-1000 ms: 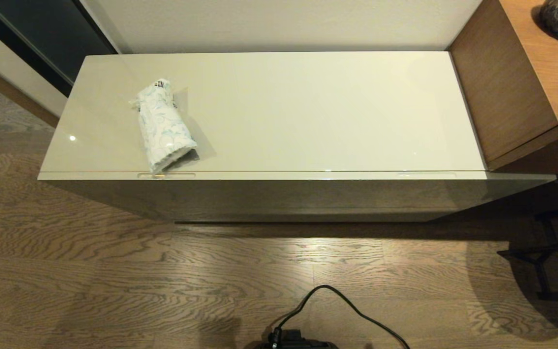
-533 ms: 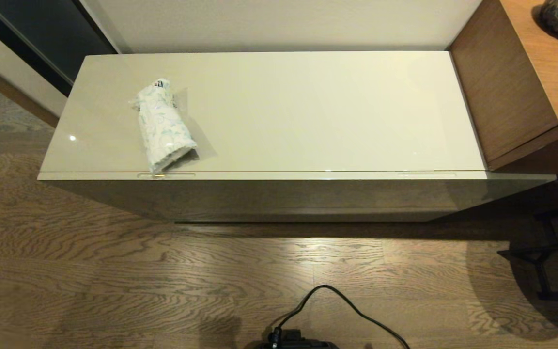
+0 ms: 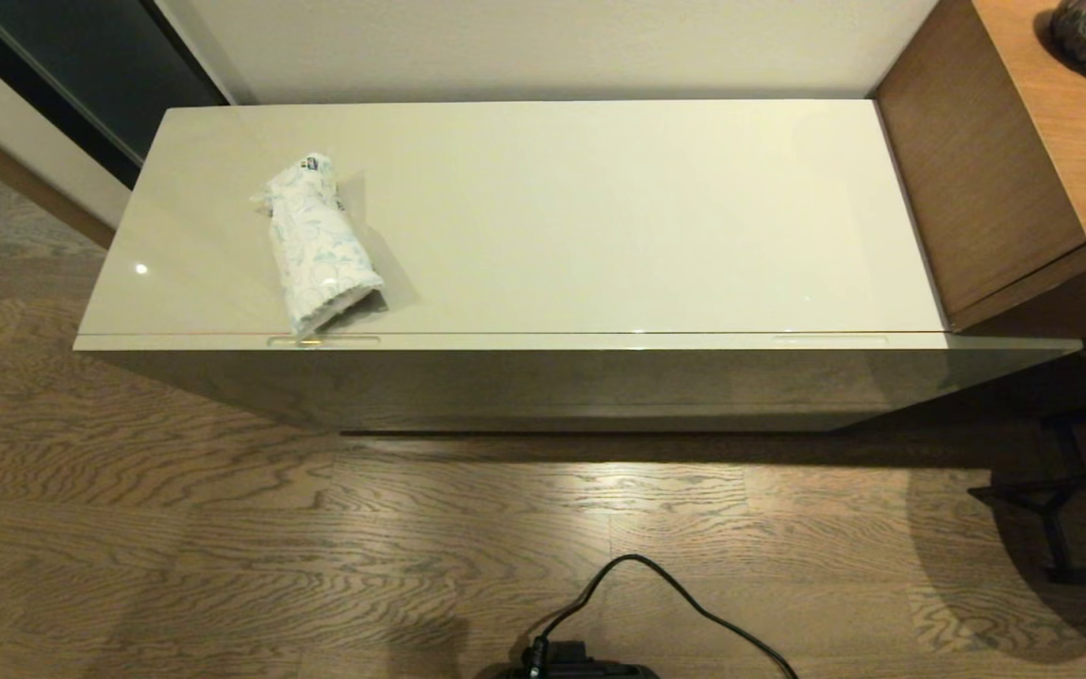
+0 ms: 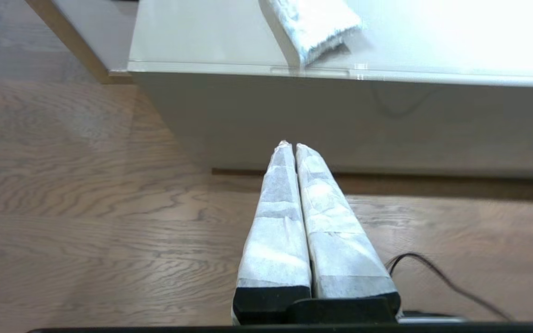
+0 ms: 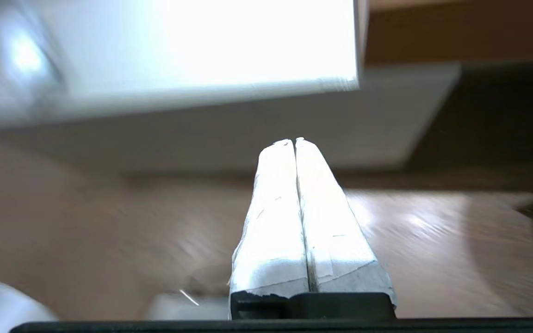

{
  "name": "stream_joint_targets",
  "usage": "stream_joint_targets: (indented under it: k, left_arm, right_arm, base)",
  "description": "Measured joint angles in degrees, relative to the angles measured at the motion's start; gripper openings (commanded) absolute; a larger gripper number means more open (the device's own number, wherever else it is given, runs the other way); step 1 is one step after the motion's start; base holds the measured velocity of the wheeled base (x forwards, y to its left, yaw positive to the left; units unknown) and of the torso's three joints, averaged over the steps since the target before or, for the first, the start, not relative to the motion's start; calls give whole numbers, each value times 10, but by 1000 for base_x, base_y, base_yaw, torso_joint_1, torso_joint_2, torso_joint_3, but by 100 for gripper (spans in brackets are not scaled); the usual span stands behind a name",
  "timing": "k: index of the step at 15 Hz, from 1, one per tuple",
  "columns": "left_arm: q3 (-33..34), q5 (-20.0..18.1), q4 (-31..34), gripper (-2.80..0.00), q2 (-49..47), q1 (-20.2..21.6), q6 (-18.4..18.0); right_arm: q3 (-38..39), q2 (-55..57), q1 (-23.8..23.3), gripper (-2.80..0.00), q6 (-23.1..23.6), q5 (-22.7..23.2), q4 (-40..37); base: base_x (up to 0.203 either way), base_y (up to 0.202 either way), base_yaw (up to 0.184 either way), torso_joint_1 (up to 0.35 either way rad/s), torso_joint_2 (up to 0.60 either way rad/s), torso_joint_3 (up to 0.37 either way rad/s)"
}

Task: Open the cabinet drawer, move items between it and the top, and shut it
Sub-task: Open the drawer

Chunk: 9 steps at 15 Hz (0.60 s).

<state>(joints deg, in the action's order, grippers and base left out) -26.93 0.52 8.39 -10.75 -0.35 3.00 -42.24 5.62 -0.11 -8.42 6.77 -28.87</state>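
One white printed bundle (image 3: 321, 243) lying near the front left corner of the glossy beige top (image 3: 600, 207), drawer (image 3: 543, 341) closed beneath, left gripper (image 4: 290, 144) and right gripper (image 5: 293, 140) both pressed together, empty, above the wooden floor (image 3: 222, 528) before the cabinet

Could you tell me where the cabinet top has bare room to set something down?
The top is bare from the wrapped bundle across to the brown wooden unit. Only its left part is occupied, the bundle reaching the front edge.
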Motion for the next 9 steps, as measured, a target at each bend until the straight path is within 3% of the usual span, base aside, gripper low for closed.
stream_joint_targets:
  k: [4, 9]
  left_arm:
    - [-64, 23, 32, -280, -78, 1, 7]
    - [-154, 26, 39, -280, -267, 0, 19]
  right_arm:
    - [-202, 138, -2, -280, -122, 24, -106]
    - [-283, 296, -4, -280, -140, 59, -230]
  base:
    - [0, 0, 0, 0, 0, 0]
    - [0, 0, 0, 0, 0, 0]
